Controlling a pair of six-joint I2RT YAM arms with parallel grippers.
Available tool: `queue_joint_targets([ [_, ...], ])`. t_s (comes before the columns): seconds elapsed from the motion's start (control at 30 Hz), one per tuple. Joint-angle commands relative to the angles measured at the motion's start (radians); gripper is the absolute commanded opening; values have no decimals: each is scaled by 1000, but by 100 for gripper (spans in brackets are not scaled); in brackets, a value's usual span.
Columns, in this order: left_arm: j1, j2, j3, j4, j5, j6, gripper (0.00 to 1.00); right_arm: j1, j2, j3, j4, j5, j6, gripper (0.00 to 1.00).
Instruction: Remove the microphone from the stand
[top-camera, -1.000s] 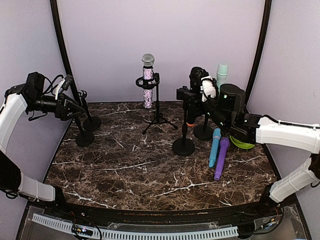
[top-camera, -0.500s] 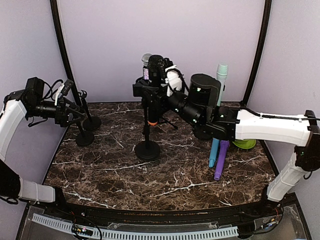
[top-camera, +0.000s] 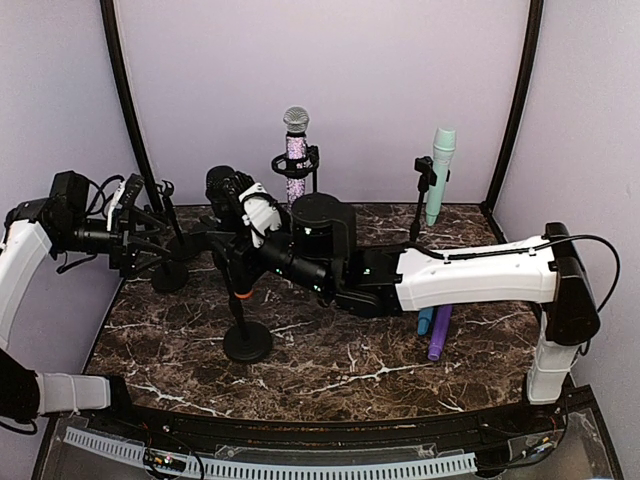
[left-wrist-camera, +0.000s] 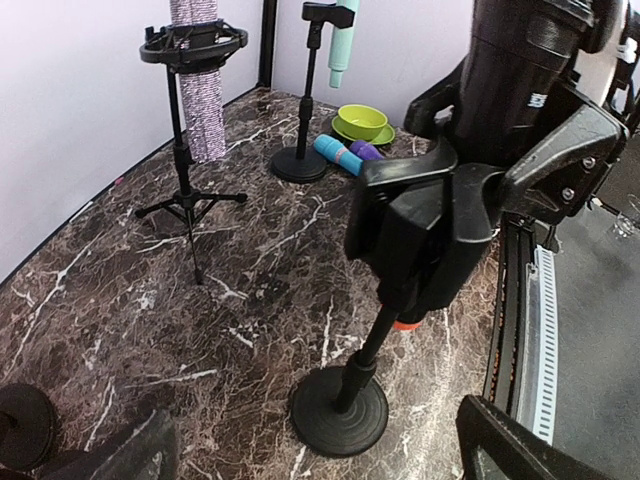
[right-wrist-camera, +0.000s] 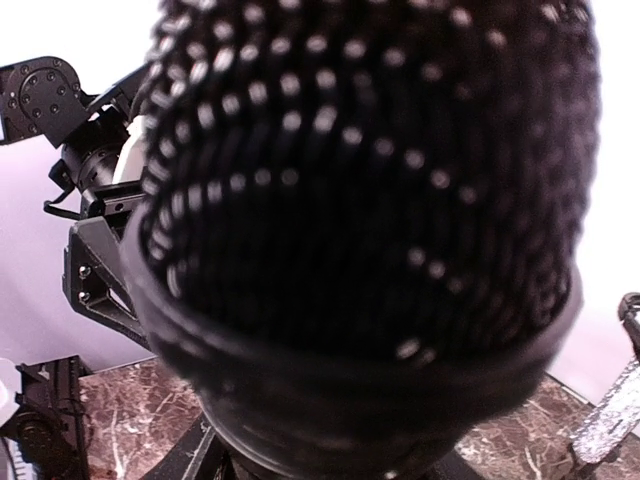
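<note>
Here's the black microphone (top-camera: 222, 186), sitting in the clip (left-wrist-camera: 420, 215) of its stand (top-camera: 240, 300) at the front-left of the marble table (top-camera: 330, 375). The right gripper (top-camera: 252, 212) looks clamped on the barrel just above that clip, arm stretched right across. The left gripper (left-wrist-camera: 312, 425) hangs near the stand with jaws spread wide, holding nothing. Look at the head in the right wrist view: a rigid dome of perforated metal mesh (right-wrist-camera: 370, 180) with a smooth band beneath. The body is a hard, glossy cylinder, so I'd call it stiff, moderately weighty and a bit slippery. The barrel is the place to hold, not the grille, which could dent. The stand is a thin pole with a small round base (top-camera: 247, 341). It reads as light and tippy, so the clip will likely drag it along unless the pole is pinned.
</note>
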Motion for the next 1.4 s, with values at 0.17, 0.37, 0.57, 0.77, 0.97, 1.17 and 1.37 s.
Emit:
queue_joint_targets([
  [0.17,-58,-26,-35,-23,140,140,99,7,-38,-10,135,-44,81,62],
  [0.37,-144,34,12,-58,112,186,99,-7,-98,-62,143,-75,106,99],
  [0.57,-213,68,42,-64,112,222,99,-24,-132,-72,117,-127,127,100],
  [0.77,-285,89,45,-80,79,252,98,-23,-134,-78,69,-164,129,93],
  [0.97,-332,123,50,-76,29,279,95,-17,-143,-96,18,-182,128,89],
  [1.17,-372,174,73,-59,22,293,89,-15,-148,-121,-8,-208,147,86],
  [1.37,-403,210,101,-71,17,332,65,-16,-138,-104,-23,-203,151,72],
])
